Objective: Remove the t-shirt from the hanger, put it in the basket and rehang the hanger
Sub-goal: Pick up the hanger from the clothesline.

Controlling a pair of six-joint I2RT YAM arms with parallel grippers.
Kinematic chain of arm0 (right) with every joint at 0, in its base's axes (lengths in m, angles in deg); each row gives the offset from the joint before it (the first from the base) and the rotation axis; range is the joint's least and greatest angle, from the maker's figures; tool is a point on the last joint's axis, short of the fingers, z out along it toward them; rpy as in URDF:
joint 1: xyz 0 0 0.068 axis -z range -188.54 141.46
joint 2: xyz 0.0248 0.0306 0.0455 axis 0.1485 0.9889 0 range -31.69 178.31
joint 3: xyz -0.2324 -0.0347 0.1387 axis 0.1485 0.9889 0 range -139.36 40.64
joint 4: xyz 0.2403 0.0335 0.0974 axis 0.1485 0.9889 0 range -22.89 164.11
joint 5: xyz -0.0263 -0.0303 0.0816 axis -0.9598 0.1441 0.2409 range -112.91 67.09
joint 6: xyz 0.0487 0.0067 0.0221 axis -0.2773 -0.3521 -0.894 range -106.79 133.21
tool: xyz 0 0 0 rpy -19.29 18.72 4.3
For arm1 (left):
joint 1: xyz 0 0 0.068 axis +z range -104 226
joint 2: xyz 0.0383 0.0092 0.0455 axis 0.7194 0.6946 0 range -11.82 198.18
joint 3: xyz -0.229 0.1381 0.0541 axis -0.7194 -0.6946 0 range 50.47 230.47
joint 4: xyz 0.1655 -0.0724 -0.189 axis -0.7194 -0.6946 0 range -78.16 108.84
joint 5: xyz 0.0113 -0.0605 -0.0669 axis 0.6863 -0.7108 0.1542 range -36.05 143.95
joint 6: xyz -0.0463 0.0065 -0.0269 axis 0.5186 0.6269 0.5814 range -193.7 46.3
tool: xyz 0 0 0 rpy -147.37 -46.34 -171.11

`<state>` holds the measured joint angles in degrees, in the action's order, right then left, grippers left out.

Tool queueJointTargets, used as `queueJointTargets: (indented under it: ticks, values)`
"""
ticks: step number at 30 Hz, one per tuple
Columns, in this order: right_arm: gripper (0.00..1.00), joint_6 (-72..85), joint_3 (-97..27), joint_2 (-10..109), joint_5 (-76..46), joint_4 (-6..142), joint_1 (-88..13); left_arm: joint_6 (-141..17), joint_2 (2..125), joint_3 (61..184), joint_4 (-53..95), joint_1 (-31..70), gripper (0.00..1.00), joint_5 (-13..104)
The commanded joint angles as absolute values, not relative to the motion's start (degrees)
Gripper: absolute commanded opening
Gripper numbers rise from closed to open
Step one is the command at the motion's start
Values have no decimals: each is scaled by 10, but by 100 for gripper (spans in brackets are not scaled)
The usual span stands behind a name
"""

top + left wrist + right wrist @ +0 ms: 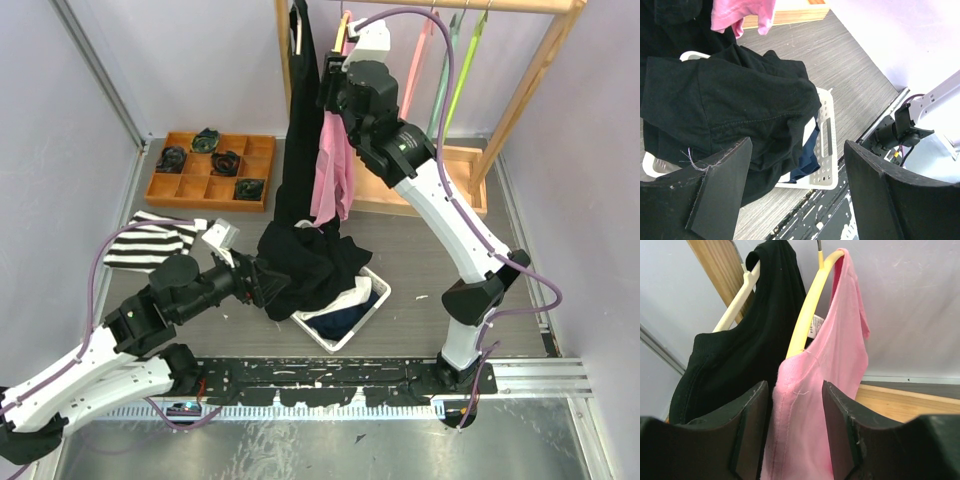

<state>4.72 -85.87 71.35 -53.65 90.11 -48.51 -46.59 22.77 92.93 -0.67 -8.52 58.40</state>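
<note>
Pale lilac walls close in a grey wood-grain counter point(420, 250), and a wooden rack point(530, 90) stands at its far side with clothes hanging from the rail. Two garments there matter: a black t-shirt point(755, 325) on a cream hanger point(737, 302) and, just beside it on the right, the pink t-shirt point(830, 340) on a yellow hanger point(807, 310). The pink t-shirt hangs with its long axis straight down. The hanger's arm slopes up and away from the camera toward the hook. The right hand point(792, 390) is raised to the rail and is plainly the nearer one. Its jaws stand apart on either side of the pink shoulder seam, with cloth between them but not yet pinched. From here the hanger's shoulder end lies just above and ahead of the fingertips, so the likely next step is to close on the seam and draw it down and outward along that slope. Low and well apart from the rack, the left hand point(797, 145) hovers with its jaws wide and nothing in them. It faces a white basket point(827, 145) heaped with a black garment point(740, 100).
</note>
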Motion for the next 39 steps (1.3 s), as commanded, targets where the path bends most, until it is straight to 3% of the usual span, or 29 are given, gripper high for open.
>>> queueJointTargets:
  ticks: [1, 10, 17, 31, 39]
  values:
    - [51, 59, -889, 711, -567, 897, -487, -467, 228, 938, 11, -85, 81, 594]
    - [49, 68, -932, 738, -580, 923, -482, -469, 234, 942, 15, -85, 81, 592]
    - [40, 70, -932, 737, -589, 931, -478, -472, 239, 942, 20, -85, 81, 593]
    - [3, 108, -929, 732, -599, 917, -463, -471, 243, 944, 29, -86, 81, 594]
    - [1, 158, -905, 708, -598, 854, -461, -470, 252, 948, 38, -85, 81, 593]
